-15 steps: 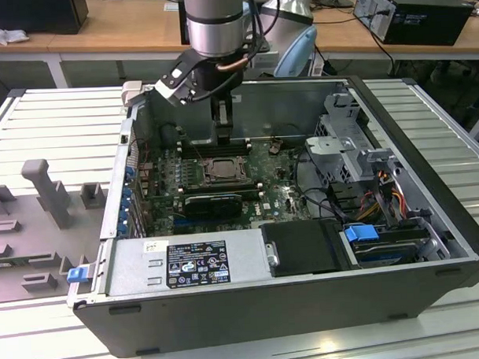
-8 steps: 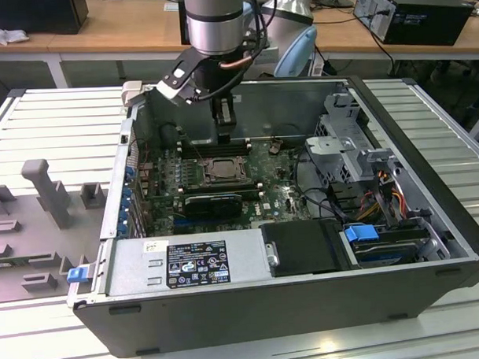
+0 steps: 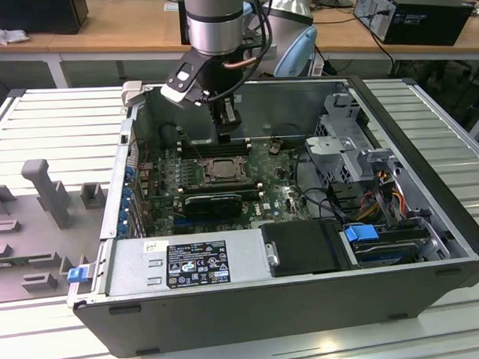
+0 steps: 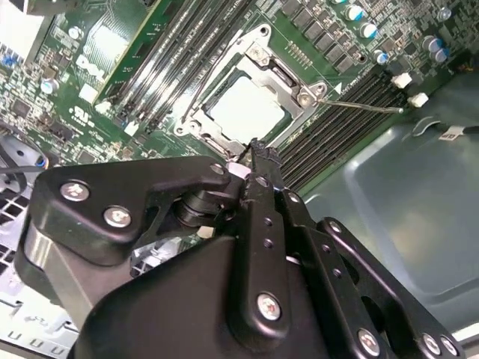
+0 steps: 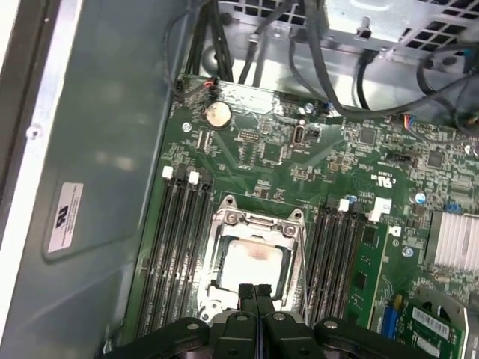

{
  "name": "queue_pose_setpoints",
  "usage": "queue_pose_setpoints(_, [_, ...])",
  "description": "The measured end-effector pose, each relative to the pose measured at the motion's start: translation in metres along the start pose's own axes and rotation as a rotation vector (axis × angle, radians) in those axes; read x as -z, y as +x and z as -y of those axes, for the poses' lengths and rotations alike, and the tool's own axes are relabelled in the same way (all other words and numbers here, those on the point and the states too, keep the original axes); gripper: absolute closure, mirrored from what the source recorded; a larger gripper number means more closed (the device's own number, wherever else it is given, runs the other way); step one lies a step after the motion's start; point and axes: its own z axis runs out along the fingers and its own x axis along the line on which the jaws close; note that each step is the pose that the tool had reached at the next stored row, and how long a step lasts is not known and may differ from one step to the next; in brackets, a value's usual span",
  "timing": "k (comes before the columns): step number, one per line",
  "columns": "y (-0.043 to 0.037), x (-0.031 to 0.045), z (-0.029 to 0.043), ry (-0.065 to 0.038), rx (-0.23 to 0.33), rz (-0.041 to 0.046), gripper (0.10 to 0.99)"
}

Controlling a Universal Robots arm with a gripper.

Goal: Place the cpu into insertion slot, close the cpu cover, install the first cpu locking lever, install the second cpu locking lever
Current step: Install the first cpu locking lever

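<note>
The arm (image 3: 214, 23) reached straight down into the open computer case (image 3: 428, 165), wrist vertical, with the gripper (image 3: 228, 125) hanging just above the motherboard (image 5: 299, 161) at the edge of the insertion slot (image 3: 221, 171). In both wrist views its fingertips (image 5: 247, 293) were pressed flat together with nothing between them, poised at one edge of the socket. Whether they touched the metal could not be told.

The cpu (image 5: 251, 263) sat in the slot, its pale top showing through the window of the cpu cover (image 5: 258, 223), which lay down over it. Memory slots (image 5: 176, 247) flanked the socket on both sides. In the second wrist view a thin locking lever (image 4: 359, 105) angled out from a socket corner across the memory slots. The gripper's body hid the near side of the cover and the board below it.
</note>
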Motion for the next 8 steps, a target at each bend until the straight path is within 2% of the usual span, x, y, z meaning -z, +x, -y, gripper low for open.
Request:
queue_pose_setpoints(4, [0.0,0.0,0.0,0.0,0.061,-0.004,0.98])
queue_pose_setpoints(8, [0.0,0.0,0.0,0.0,0.09,-0.006,0.98])
